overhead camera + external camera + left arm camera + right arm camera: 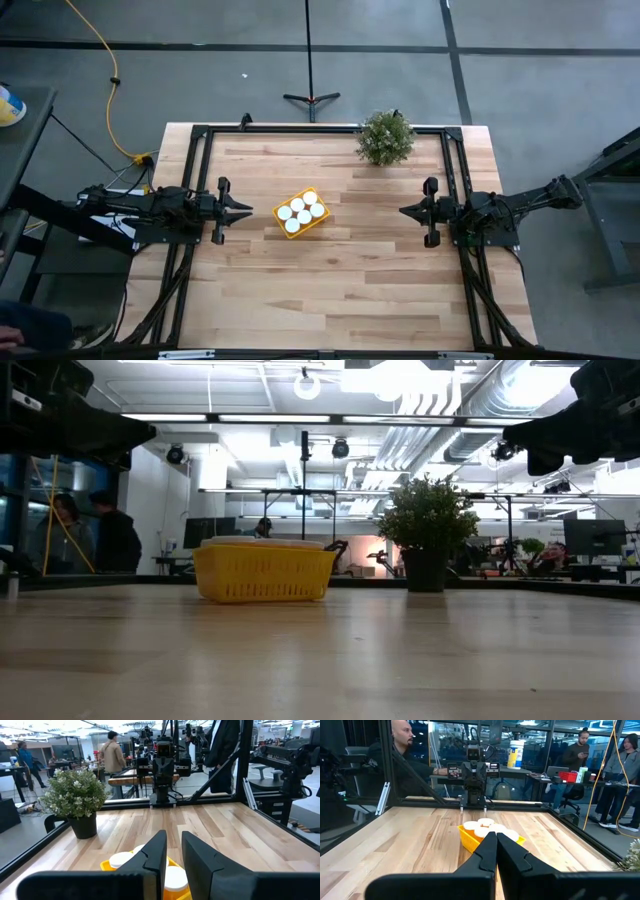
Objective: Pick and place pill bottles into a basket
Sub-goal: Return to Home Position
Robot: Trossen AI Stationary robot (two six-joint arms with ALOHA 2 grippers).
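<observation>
Likely light & slick pill bottles (301,212) in basket (314,226); grip @ cap. Left gripper (247,210) part-open, right gripper (403,211) closed, both empty.

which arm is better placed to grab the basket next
Left, probably. The left gripper sits nearer the basket and points at it; the right gripper is clearly farther away.

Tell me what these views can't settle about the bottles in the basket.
- High view: the white caps of the pill bottles in the basket hide the bodies under them.
- Low view: the basket wall hides the bottles' bodies.
- Left wrist view: the left gripper covers most of the basket.
- Right wrist view: the right gripper covers part of its near side.
</observation>
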